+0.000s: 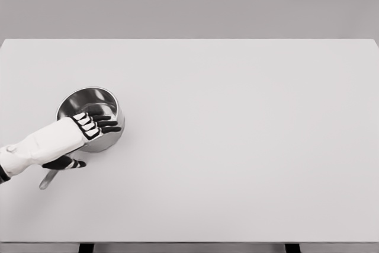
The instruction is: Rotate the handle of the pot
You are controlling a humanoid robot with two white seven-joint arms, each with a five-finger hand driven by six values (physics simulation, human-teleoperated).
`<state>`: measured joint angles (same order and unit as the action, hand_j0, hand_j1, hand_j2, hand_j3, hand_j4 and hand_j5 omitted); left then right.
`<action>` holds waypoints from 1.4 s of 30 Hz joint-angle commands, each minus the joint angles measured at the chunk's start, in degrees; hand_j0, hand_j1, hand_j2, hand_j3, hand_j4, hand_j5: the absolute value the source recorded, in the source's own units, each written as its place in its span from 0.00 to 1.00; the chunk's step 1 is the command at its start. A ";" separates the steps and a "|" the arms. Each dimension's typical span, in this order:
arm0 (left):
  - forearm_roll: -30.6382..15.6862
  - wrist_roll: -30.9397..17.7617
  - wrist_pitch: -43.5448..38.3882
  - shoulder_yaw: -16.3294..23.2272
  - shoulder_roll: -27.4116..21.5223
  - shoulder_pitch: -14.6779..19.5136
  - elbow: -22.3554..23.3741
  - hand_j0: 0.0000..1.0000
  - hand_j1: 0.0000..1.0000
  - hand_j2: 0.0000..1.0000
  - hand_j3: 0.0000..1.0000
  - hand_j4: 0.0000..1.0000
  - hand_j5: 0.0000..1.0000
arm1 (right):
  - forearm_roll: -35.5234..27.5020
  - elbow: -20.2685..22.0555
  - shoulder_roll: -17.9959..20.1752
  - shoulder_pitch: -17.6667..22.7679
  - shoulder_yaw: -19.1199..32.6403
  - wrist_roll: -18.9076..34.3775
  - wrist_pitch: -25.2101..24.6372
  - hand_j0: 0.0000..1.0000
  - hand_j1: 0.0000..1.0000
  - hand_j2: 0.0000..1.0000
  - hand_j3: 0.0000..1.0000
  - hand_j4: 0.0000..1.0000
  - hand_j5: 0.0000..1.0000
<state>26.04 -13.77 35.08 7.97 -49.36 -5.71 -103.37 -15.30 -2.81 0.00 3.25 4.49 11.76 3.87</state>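
Observation:
A small steel pot (83,100) stands on the white table (237,146) at the left. Its thin metal handle (48,179) points toward the lower left, mostly hidden under my arm. My left hand (89,137) lies over the pot's near rim, its dark fingers (108,125) stretched out to the right across the rim and its thumb (70,163) below, near the handle's root. The fingers look spread and do not close around anything I can see. No right arm shows.
The table's front edge (189,242) runs along the bottom of the view, with two dark legs below it. A plain grey wall lies behind the far edge.

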 commanded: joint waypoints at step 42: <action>-3.81 2.96 -0.08 -11.66 -3.46 -9.84 0.01 1.00 1.00 1.00 1.00 1.00 1.00 | 0.01 0.00 0.00 0.00 0.00 0.01 -0.01 1.00 1.00 1.00 1.00 1.00 1.00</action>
<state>22.66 -10.91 35.06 -3.39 -52.89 -15.73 -103.35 -15.30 -2.81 0.00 3.25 4.49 11.76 3.87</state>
